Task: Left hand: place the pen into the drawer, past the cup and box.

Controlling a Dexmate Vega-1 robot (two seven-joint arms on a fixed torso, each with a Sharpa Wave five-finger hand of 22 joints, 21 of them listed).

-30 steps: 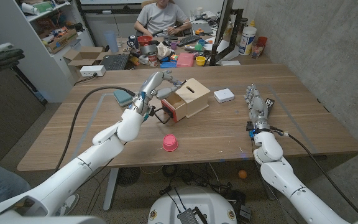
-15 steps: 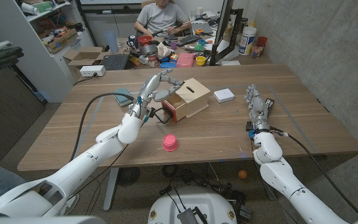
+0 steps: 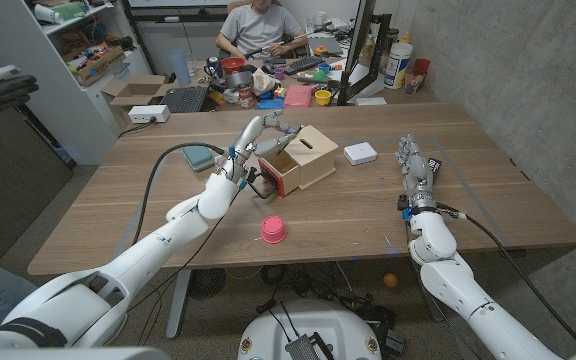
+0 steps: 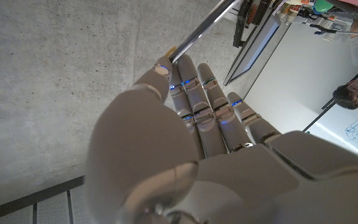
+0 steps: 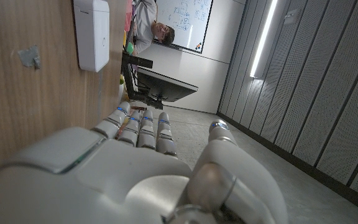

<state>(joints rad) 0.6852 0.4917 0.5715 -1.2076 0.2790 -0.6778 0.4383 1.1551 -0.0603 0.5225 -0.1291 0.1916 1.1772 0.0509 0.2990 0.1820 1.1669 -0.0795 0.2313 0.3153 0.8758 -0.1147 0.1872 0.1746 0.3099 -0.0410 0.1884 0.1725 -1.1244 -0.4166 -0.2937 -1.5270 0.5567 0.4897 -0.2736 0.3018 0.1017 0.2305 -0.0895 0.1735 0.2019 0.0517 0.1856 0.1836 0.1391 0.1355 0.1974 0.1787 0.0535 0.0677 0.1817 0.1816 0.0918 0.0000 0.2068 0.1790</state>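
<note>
Unmarked white device (image 3: pixel 360 153), no legible writing

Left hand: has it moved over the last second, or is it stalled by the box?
Yes. The left hand has shifted toward the wooden box, closer over its open red drawer.

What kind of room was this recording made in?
Probably a lab or workshop office: a person sits at a cluttered desk behind the wooden table, with a whiteboard and concrete walls.
</note>
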